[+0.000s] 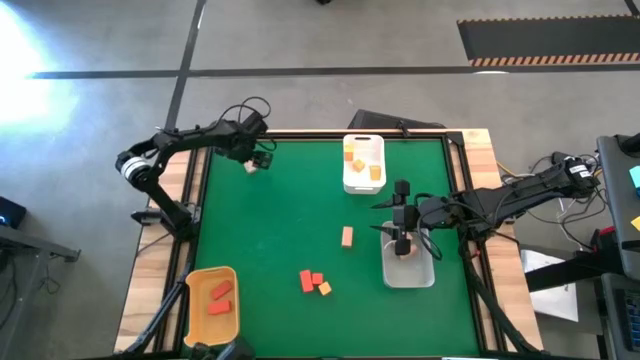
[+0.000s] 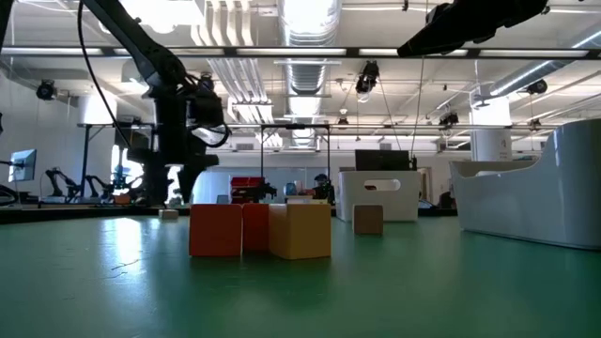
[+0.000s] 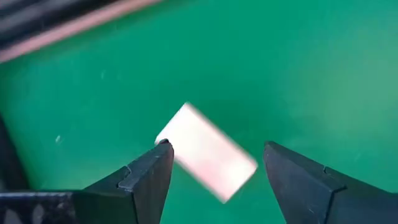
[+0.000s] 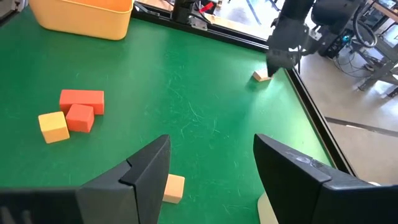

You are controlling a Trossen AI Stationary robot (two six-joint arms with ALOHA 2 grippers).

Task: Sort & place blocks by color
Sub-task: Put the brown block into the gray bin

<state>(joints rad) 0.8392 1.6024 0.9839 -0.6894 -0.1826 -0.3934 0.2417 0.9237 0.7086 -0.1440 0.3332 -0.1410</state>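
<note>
Left gripper [image 1: 252, 165] spread over a pale tan block [image 1: 250, 166] at the mat's far-left corner, not gripping; yellow tray [image 1: 195, 310] holds reds; two red blocks [image 1: 311, 281] and an orange-yellow one [image 1: 325, 288] mid-mat; right gripper [image 1: 401, 245] spread, empty, above the clear tray [image 1: 423, 277].

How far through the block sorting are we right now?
Partly done. Two red wooden blocks lie in the yellow tray, orange-yellow ones in the white tray, pale blocks in the clear tray. In hand: the open left pincer hovers over a pale tan block by the far left corner; the open right pincer is above the clear tray. Left: four loose blocks mid-table.
</note>
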